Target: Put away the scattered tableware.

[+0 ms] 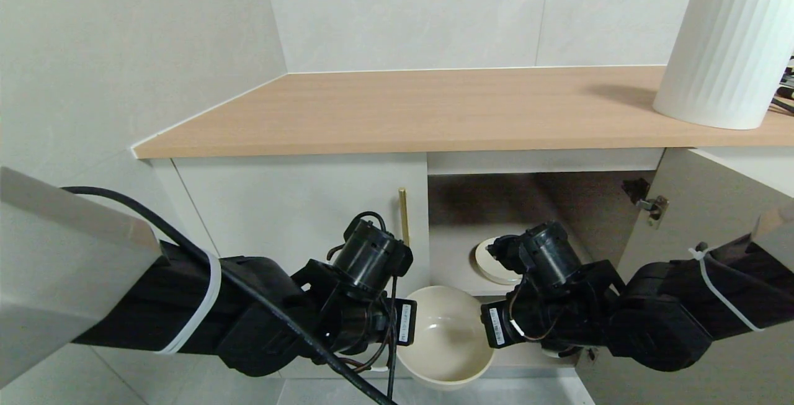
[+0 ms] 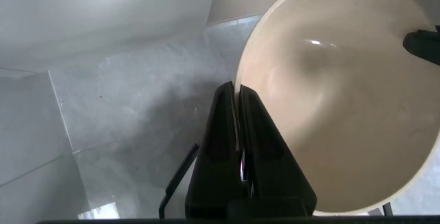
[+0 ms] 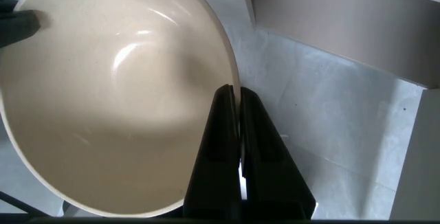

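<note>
Cream bowl (image 1: pixel 445 338): upright, mouth up, held off the floor between the two arms, just in front of the open right compartment of the cabinet (image 1: pixel 539 162). Its inside is smooth and glossy, with a light glint near the middle.

Left gripper (image 2: pixel 238 92): fingers closed on the bowl's left rim, with the wall of the bowl pinched between them. One finger is inside the bowl and one outside.

Right gripper (image 3: pixel 238 92): same grip on the opposite, right rim, with the fingers clamped across the wall. Each wrist view shows a dark tip of the other gripper at the bowl's far rim. The bowl is thus carried by both grippers at once, one on each side.

Plate (image 1: pixel 492 263): cream, lying flat on the cabinet's inner shelf, farther in than the bowl and apart from it. Its right part is hidden behind the right wrist.

Cabinet: the left door (image 1: pixel 298 206) is shut, with an upright brass handle (image 1: pixel 403 214) at its right edge. The right door (image 1: pixel 701 225) is swung open toward the near right, and its hinge (image 1: pixel 652 206) is visible at the top.

Wooden countertop (image 1: pixel 434 107): runs along the top of the cabinet. A white ribbed container (image 1: pixel 726 51) stands at its far right.

Floor (image 2: pixel 124 114): pale grey tiles under the bowl. Wall (image 1: pixel 403 8): light tiles behind the counter and on the left.
</note>
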Controlling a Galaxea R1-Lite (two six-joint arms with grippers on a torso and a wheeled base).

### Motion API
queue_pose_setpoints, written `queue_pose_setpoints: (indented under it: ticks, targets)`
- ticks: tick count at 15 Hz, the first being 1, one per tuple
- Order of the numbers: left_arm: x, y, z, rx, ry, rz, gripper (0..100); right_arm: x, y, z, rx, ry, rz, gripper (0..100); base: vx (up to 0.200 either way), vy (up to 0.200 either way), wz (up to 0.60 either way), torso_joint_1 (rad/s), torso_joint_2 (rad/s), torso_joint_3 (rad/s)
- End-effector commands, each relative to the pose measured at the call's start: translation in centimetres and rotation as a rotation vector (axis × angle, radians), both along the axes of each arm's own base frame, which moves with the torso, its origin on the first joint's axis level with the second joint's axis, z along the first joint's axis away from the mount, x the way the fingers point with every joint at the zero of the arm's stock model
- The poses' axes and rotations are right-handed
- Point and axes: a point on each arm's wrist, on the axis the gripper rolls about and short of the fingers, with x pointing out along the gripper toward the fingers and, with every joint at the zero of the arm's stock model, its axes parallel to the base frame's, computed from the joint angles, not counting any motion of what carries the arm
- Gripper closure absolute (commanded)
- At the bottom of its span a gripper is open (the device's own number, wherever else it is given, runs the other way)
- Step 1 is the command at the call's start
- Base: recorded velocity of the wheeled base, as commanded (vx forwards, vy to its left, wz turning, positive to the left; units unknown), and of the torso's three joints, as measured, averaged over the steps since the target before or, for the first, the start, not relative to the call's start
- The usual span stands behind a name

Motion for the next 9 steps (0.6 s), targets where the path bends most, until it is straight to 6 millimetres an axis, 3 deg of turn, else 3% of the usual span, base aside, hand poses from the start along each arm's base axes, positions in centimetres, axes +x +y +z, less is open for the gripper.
queue_pose_setpoints:
  ticks: [1,4,5,9]
  targets:
    - [-0.09,0.01,0.0,0.001,0.001,-0.003,100,0.01,0.02,-0.05,-0.001,0.001,0.001,100,0.0,0.0,0.0,0.0,0.0,0.0]
    - [-0.15,0.0,0.02,0.003,0.0,-0.004,100,0.04,0.04,-0.21,-0.005,0.004,0.0,100,0.0,0.0,0.0,0.0,0.0,0.0]
    - [-0.15,0.0,0.02,0.003,0.0,-0.004,0,0.05,0.05,-0.26,-0.006,0.005,0.0,100,0.0,0.0,0.0,0.0,0.0,0.0]
    - [-0.23,-0.07,0.07,0.001,0.0,-0.008,0,0.06,0.06,-0.64,-0.015,0.014,0.001,100,0.0,0.0,0.0,0.0,0.0,0.0]
